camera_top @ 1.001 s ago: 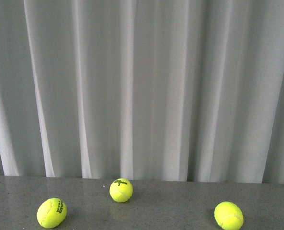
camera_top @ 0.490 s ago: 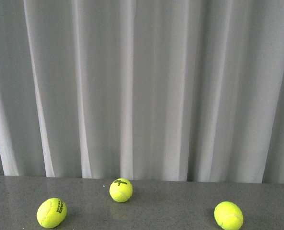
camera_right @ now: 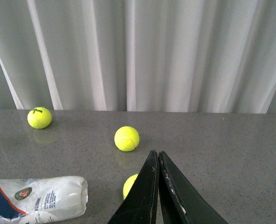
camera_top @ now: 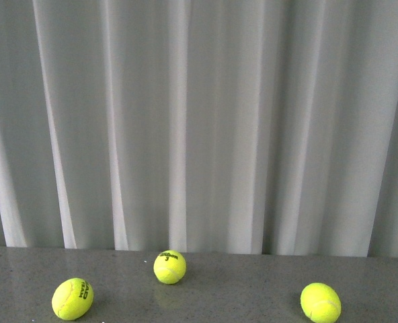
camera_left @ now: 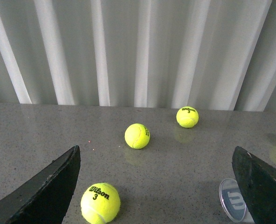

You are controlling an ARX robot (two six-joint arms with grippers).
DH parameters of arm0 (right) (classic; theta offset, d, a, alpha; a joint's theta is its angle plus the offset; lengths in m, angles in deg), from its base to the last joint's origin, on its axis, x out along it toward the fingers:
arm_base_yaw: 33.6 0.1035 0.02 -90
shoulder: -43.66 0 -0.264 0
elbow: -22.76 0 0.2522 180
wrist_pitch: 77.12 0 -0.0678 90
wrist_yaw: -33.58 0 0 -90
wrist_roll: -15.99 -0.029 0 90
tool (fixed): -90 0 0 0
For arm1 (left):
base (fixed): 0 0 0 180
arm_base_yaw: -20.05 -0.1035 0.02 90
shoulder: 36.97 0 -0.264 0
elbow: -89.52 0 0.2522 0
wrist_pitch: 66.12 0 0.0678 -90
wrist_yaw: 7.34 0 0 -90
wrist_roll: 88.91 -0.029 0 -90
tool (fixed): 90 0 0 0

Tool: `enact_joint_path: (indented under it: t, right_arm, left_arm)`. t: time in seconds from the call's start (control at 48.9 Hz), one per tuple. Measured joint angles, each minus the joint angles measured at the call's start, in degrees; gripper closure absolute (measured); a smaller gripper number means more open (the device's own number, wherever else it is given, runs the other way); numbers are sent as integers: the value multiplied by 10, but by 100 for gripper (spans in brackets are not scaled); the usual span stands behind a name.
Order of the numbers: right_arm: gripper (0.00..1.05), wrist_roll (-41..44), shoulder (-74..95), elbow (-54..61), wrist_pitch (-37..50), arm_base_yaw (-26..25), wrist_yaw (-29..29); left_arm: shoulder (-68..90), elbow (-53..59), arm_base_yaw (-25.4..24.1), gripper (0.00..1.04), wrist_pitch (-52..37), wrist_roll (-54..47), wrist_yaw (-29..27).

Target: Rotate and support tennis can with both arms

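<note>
Pale pleated curtains point(camera_top: 199, 121) hang behind a grey tabletop point(camera_top: 239, 289) scattered with yellow tennis balls point(camera_top: 169, 266); the tennis can point(camera_right: 40, 198) lies on its side there, touched by neither arm, so I'd say the job is only at the approach. The left gripper point(camera_left: 155, 149) gapes wide and empty; the right gripper point(camera_right: 156, 154) is pressed together and would need to spread first. A white printed label wraps the can; a round blue logo marks one end.

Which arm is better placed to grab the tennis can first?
Left, probably. The left gripper is open, with the tennis can showing its logo end beside one finger. The right gripper is shut and the can lies off to its side, so it would need to open and realign.
</note>
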State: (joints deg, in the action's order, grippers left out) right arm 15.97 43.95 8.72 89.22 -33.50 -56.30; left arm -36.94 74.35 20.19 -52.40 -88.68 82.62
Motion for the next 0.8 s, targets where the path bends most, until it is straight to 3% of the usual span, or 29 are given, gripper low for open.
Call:
enact_joint_path:
  t: [0.163,0.429,0.552,0.674,0.715,0.797]
  right_arm:
    - [99,1,0,0,0,0,0]
    - [57,1,0,0,0,0,0]
    - [29,1,0,0,0,0,0]
    - [9,1,0,0,0,0,0]
    - [5,1,0,0,0,0,0]
    - [8,1,0,0,0,0,0]
  left_arm:
    - [0,0,0,7,0,0,0]
    - [0,0,0,7,0,0,0]
    - [0,0,0,7,0,0,0]
    - [0,0,0,7,0,0,0]
    - [0,0,0,7,0,0,0]
    - [0,0,0,7,0,0,0]
